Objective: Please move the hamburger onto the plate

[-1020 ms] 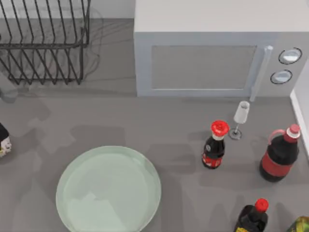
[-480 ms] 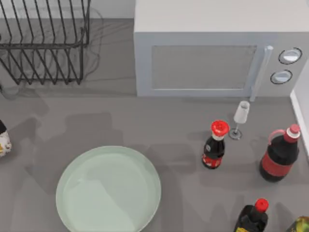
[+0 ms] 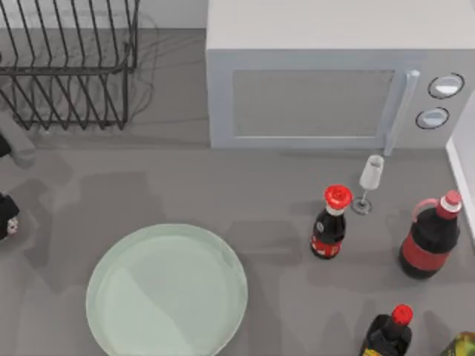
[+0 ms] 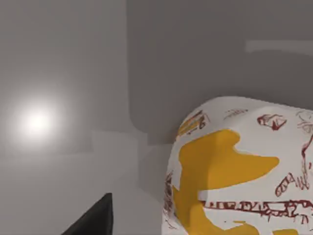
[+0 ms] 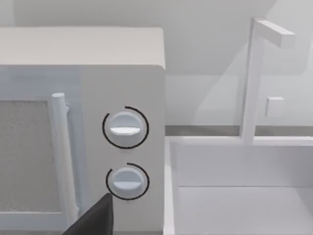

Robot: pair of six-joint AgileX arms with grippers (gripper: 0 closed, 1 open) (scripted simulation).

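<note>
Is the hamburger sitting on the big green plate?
No, the top view shows the plate with nothing on it, and the hamburger appears close up in the left wrist view.

We see a grey table [image 3: 185,185] with a white microwave [image 3: 326,81] at its back. A black wire rack [image 3: 70,63] stands left of the microwave; a white sink [image 5: 239,191] with a faucet [image 5: 254,73] sits right of it. Pale wall [image 5: 205,49] behind the microwave.
</note>
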